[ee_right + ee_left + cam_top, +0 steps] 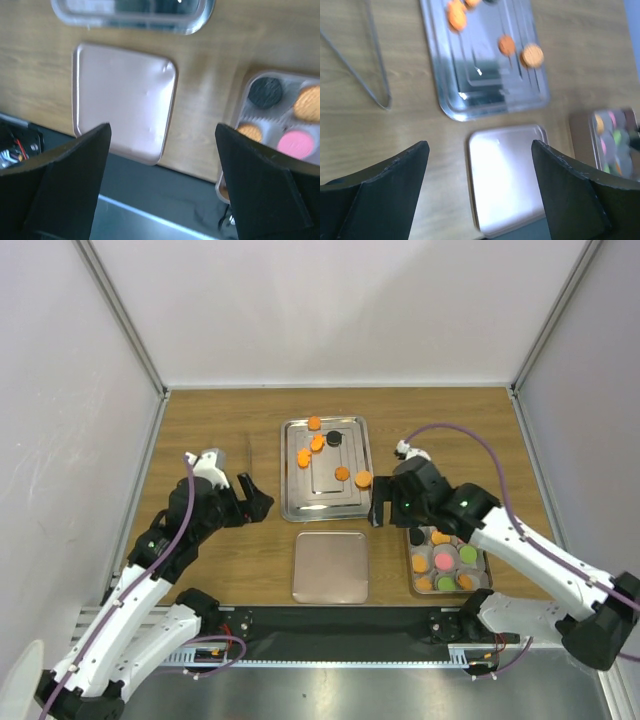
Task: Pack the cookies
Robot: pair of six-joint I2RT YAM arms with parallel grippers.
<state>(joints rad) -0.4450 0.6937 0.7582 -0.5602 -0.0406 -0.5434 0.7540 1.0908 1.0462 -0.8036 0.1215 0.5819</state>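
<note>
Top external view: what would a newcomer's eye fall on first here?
The bright orange cookies scattered on the steel tray in the middle, with one black cookie among them. Next, the small box at the near right, filled with cookies in pink, green, orange and black, partly under the right arm.

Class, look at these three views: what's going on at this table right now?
Two robot arms are packing cookies from a steel tray into a box of paper cups. Several orange cookies and one black one lie on the tray; the box already holds some. Both grippers are open and empty: the right gripper hangs by the tray's right edge, the left gripper to the tray's left. A flat lid lies in front of the tray.
</note>
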